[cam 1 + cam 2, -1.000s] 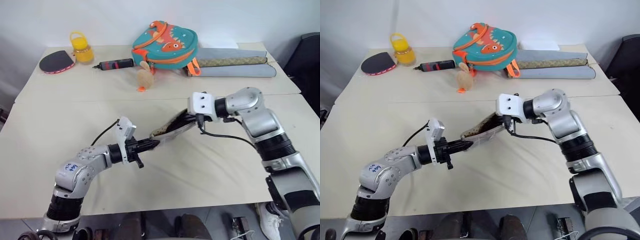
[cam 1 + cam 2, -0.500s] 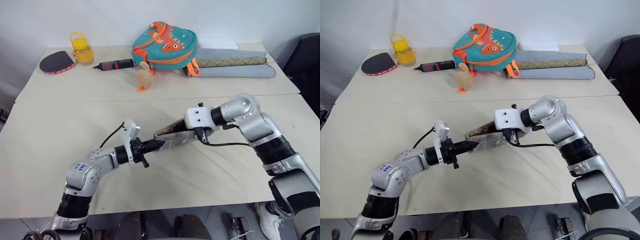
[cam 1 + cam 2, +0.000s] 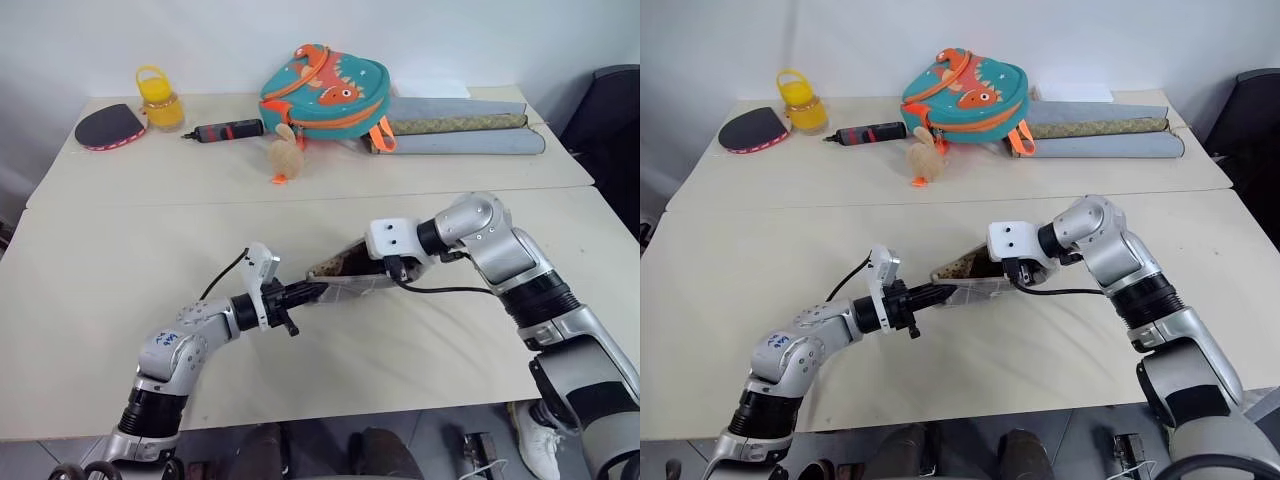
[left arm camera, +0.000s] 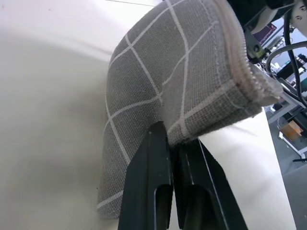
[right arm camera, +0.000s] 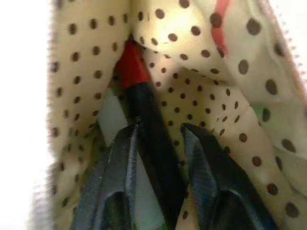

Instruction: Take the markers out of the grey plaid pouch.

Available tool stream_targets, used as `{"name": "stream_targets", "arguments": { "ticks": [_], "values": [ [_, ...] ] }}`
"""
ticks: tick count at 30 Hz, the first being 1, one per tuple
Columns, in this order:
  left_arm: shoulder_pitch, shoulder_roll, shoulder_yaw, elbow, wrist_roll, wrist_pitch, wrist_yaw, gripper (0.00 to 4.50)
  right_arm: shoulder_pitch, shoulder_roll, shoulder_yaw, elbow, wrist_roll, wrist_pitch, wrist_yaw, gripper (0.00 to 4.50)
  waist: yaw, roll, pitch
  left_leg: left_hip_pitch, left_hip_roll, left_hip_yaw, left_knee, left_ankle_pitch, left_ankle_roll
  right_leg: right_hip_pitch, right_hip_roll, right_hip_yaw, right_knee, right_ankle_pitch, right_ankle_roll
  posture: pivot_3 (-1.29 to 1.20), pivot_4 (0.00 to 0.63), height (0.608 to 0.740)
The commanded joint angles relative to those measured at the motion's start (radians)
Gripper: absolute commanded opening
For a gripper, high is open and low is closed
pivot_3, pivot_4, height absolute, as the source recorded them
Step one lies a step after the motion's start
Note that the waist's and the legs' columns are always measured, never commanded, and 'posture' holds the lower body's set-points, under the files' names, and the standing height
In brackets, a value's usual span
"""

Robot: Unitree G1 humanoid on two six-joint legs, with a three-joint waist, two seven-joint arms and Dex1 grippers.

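Note:
The grey plaid pouch [image 3: 347, 279] hangs low over the middle of the table between my two grippers, its mouth turned toward the right arm. My left gripper [image 4: 172, 140] is shut on the pouch's near fabric edge [image 4: 192, 81]. In the right wrist view, my right gripper [image 5: 159, 130] reaches into the beige dotted lining [image 5: 192, 96]. Its fingers [image 5: 122, 158] stand apart on either side of a black marker with a red end [image 5: 132, 72]. A bit of green [image 5: 259, 112] shows behind the lining. In the head views the right gripper's fingers are hidden in the pouch.
Along the back of the table stand a teal dinosaur backpack [image 3: 325, 85], a black-and-red tool [image 3: 225, 130], a yellow container [image 3: 160, 97], a dark paddle [image 3: 108, 125], a small plush toy [image 3: 285, 158] and rolled grey mats [image 3: 460, 130]. A table seam runs across behind the pouch.
Both grippers and the pouch have sunk toward the table, and the pouch now lies flatter. The left gripper keeps its grip on the edge.

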Motion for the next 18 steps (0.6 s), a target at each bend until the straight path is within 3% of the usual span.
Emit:
{"name": "stream_targets", "arguments": {
  "ticks": [1,14,18],
  "values": [
    [0.030,0.009,0.015,0.021,0.035,0.000,0.028,0.00,0.029,-0.031,0.004,0.020,-0.025,-0.023,0.006,1.46,0.000,0.000,0.000,0.000,0.000,0.000,0.000,0.000,0.000,0.000,0.000,0.000,0.000,0.000,0.000,0.00,0.150,0.740],
    [0.038,0.008,0.000,0.000,0.039,0.001,0.037,0.00,0.022,-0.068,-0.037,-0.070,0.064,0.036,0.090,1.46,0.001,0.000,0.000,0.000,0.000,0.000,0.000,0.000,0.000,0.000,0.000,0.000,0.000,0.000,0.000,0.00,0.150,0.740],
    [0.037,0.001,0.006,0.009,0.033,0.015,0.053,0.00,0.063,-0.063,0.025,-0.039,-0.031,-0.116,0.023,1.46,0.000,0.000,0.000,0.000,0.000,0.000,0.000,0.000,0.000,0.000,0.000,0.000,0.000,0.000,0.000,0.00,0.150,0.740]
  ]
}}
